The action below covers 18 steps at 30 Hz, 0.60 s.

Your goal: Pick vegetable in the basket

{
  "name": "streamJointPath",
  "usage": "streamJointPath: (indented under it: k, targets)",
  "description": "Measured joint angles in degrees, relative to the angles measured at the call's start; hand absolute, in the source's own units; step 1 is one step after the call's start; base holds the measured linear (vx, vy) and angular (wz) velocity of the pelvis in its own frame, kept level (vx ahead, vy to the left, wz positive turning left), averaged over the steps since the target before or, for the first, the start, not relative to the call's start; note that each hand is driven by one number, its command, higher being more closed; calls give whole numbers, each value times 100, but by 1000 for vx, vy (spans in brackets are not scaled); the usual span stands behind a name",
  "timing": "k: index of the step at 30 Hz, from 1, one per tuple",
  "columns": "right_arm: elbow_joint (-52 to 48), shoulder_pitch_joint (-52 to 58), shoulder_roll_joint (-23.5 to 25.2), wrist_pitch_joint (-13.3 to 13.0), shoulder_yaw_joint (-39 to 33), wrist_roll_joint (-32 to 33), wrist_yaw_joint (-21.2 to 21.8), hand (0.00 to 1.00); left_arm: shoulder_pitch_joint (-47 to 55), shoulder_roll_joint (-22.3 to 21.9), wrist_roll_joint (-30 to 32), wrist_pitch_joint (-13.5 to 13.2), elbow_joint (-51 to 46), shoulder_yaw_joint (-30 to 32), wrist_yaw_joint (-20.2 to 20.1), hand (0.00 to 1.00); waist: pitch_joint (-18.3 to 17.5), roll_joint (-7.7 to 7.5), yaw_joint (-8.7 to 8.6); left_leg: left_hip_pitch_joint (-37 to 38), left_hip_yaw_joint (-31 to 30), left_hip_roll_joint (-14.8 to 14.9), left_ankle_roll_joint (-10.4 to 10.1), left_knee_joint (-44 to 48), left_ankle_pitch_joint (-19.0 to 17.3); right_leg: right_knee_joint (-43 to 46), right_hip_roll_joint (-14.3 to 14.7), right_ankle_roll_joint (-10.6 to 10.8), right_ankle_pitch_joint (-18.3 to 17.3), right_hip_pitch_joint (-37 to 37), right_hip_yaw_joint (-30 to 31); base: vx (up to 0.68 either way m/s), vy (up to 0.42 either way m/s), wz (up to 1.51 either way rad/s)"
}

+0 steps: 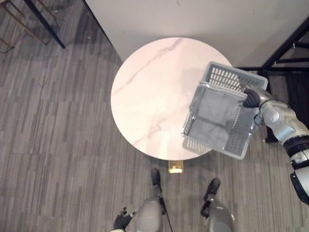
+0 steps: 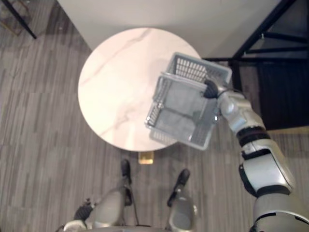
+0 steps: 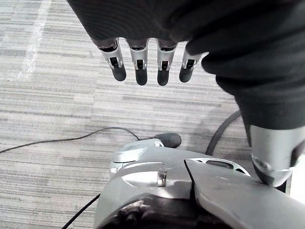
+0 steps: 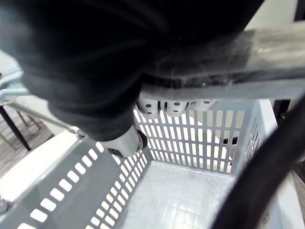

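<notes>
Black left hand (image 3: 162,67): hanging low at the robot's left side over the grey striped floor (image 1: 58,145), fingers straight and relaxed, nothing in it.
Desk (image 1: 145,87): round, white marble-look top, sitting in the middle in front of the robot.
Basket (image 1: 227,77): grey slotted plastic, tilted, over the desk's right edge and partly sticking out past it. Can't tell if it touches the top.
Right hand (image 1: 251,98): at the basket's far right corner, fingers (image 4: 174,107) curled round the metal handle, so it's gripping the basket.
Far right: black metal frame (image 1: 285,43) standing on the floor beside the desk.
</notes>
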Motion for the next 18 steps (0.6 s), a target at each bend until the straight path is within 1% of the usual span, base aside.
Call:
streamJointPath:
  k: [2,5,6,9,11,13,14,16,17,18]
  targets:
    - [-246,160,-53,-83,104,-90,123,100,0,27,15,3,-1,-12,-9,0,-1,-27,8,42,0,1,0,0,0,4,-1,0,0,43,2,0,0,0]
    - [-522,428,-63,-151,246,-162,135,100,0,62,32,26,-2,-12,-22,0,-29,-83,11,76,-4,6,2,0,6,36,-4,1,-1,65,9,0,0,0]
    - [-591,523,-63,-235,281,-175,164,100,0,100,39,38,-1,-14,-49,0,-49,-120,15,80,-7,7,2,0,19,44,-5,1,-1,67,11,0,0,0]
    - [-833,729,-63,-252,310,-345,222,100,1,170,188,46,1,0,-68,0,-95,-201,28,117,7,13,-3,0,33,80,-8,1,-1,71,42,-5,1,-4]
    - [-1139,936,-76,-252,306,-386,232,100,3,209,218,75,13,2,-108,0,-161,-285,63,220,86,14,-3,0,32,123,-16,1,-1,77,159,-14,4,-19]
    - [-1672,1267,-228,-259,256,-388,229,100,7,223,219,127,42,16,-117,0,-333,-383,45,271,159,17,-4,-1,32,123,-12,2,0,71,244,-13,1,-16]
    - [-1762,1334,-247,-261,221,-387,226,100,7,223,219,128,64,19,-117,0,-374,-397,33,277,170,18,-4,-1,31,121,-12,5,2,69,255,-5,0,-14]
    - [-2184,1593,-297,-277,32,-387,211,100,50,212,254,160,72,75,-127,0,-553,-471,-49,315,227,21,-5,-2,29,110,-5,15,9,64,327,0,0,-15]
    - [-2374,1699,-311,-307,-30,-386,157,100,87,215,259,162,78,124,-152,0,-659,-521,-90,353,289,30,-8,-2,24,78,15,19,27,64,396,-5,-1,-42]
    - [-2547,1773,-352,-352,-32,-384,95,100,126,217,260,163,144,181,-175,0,-779,-573,-81,434,446,48,-33,-3,-3,-20,58,4,89,62,558,-2,-3,-49]
